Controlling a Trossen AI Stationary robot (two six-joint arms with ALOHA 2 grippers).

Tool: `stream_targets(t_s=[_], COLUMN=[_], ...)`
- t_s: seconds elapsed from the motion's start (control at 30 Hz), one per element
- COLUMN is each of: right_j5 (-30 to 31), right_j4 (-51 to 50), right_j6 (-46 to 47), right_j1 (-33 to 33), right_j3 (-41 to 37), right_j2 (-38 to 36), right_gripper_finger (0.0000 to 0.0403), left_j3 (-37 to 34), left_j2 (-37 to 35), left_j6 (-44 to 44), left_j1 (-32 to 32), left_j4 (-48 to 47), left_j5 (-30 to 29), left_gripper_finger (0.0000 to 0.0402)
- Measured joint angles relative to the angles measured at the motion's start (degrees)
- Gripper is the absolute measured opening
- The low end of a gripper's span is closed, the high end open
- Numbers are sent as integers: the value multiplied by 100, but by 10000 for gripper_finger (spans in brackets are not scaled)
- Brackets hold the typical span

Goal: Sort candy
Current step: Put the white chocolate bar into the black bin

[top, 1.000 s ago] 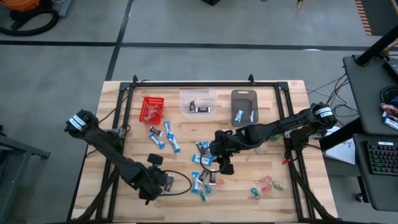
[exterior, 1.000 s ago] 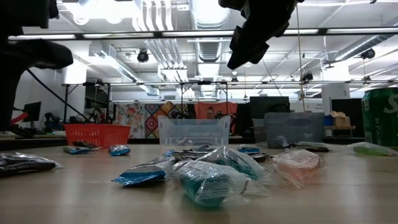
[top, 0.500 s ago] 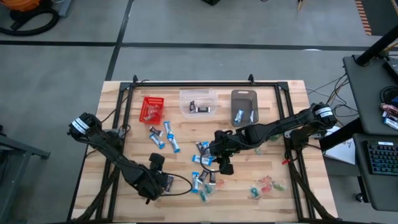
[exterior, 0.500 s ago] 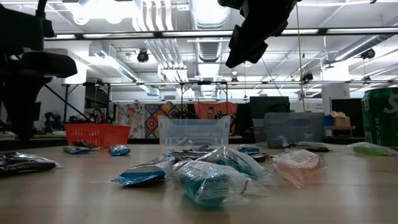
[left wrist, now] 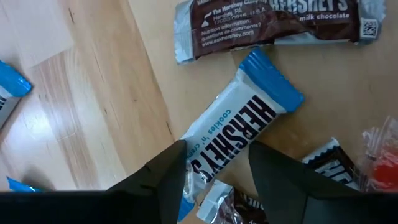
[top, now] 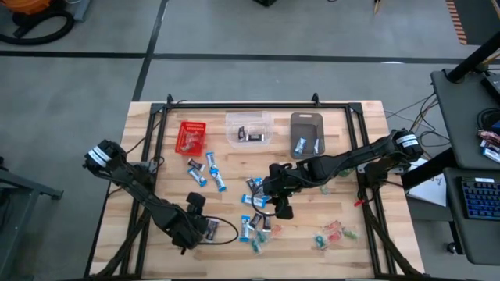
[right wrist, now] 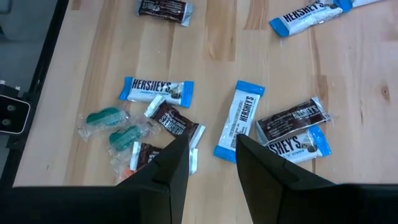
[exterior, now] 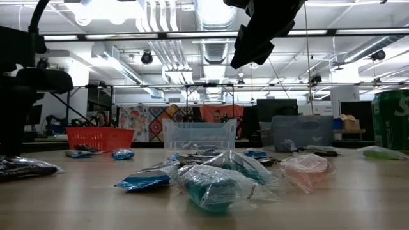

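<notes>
As seen from above, candy is scattered over the middle and near side of the wooden table, with a red bin, a clear bin and a grey bin lined up along the far side; a few blue-and-white pieces lie in the grey bin and dark ones in the clear bin. The left gripper is placed low at the near left, just beside the central pile, while the right gripper is held over the pile's middle. From table height, crinkled teal and blue wrappers are seen close up, the three bins standing in a row behind them. Through the left wrist camera, the fingers are seen spread on either side of a blue-and-white bar, with nothing pinched. Through the right wrist camera, the right fingers are parted above mixed sweets, and nothing is held.
</notes>
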Motion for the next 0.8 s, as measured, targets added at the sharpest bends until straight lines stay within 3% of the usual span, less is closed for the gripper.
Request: stream_targets(t_s=[0.2,0.53,0.8], right_j5=[0,2,2], right_j4=[131,150,437], right_j6=[0,-1,-11], right_j1=[0,0,0], right_j3=[-1,-7,-85], right_j2=[0,0,0], right_gripper_finger=[121,121,121], left_j3=[-37,-55,-92], left_j2=[9,2,-397], left_j6=[8,-31,-180], left_j1=[0,13,22], left_j4=[34,37,-48], left_j5=[-61,-311,-385], left_gripper_finger=[136,12,3])
